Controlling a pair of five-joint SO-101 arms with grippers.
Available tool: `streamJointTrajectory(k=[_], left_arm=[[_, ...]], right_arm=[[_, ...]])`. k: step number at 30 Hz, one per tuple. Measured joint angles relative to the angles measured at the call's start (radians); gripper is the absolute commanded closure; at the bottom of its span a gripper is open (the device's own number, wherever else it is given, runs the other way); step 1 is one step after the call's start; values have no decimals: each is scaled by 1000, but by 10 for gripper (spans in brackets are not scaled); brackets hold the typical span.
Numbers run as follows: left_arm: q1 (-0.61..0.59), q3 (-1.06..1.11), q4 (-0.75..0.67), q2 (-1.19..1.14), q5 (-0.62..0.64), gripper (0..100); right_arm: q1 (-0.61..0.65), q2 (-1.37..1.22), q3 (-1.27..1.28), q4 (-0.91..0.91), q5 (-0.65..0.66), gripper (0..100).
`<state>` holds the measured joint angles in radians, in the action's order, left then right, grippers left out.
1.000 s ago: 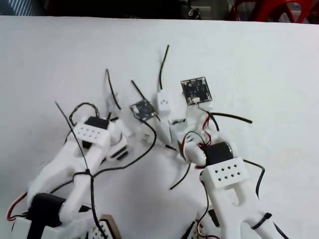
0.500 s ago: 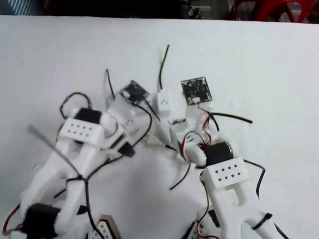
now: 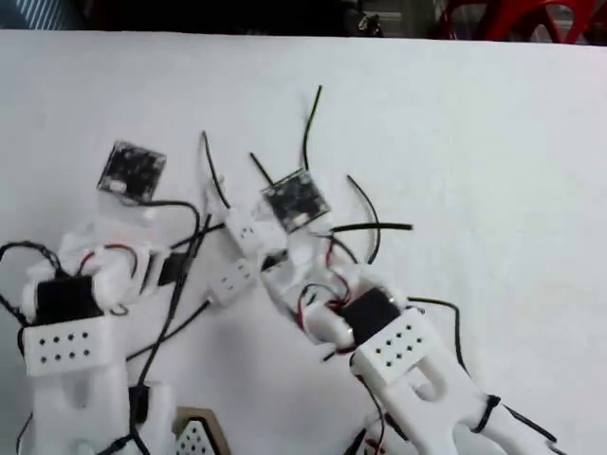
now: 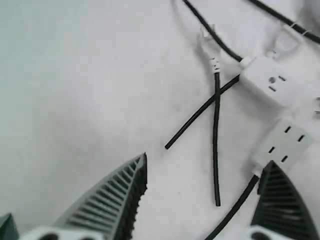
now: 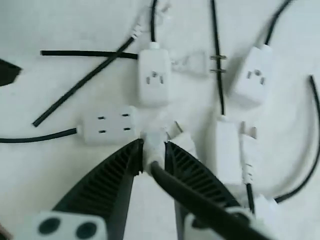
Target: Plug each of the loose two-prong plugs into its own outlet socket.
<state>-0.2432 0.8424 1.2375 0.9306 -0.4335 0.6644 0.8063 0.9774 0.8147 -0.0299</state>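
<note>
Two pincers were in play. Your right pincer (image 5: 152, 150) was closed tight on a small white two-prong plug (image 5: 153, 136), which stuck out just past the fingertips. The plug sat just beside one end of a white double socket block (image 5: 107, 127) lying flat on the desk (image 5: 50, 175) with its slots facing up. Whether the prongs touched it could not be told. Beyond the block lay a single white socket (image 5: 153, 77), and a second single socket (image 5: 252, 74) lay tilted off to one side. Your left pincer (image 4: 205, 167) was spread wide and held nothing, hovering over two crossed black cord ends (image 4: 216, 125). The double socket block lay just beside one of its fingers (image 4: 277, 197).
</note>
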Motion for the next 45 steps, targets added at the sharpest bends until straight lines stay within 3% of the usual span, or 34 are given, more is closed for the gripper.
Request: streamJointTrajectory(k=[5, 15, 28, 37, 45], left_arm=[[-94, 195, -100, 81, 8, 653], [-104, 470, -325, 132, 66, 653], [-104, 506, -341, 141, 71, 653], [-104, 506, -341, 141, 71, 653], [-106, 520, -341, 141, 71, 653]], right_arm=[[94, -117, 0, -117, 0, 981], [167, -308, 0, -241, 0, 981], [115, -526, -117, -259, 0, 982], [71, -537, -137, -259, 0, 982], [64, -557, -287, -115, 0, 982]])
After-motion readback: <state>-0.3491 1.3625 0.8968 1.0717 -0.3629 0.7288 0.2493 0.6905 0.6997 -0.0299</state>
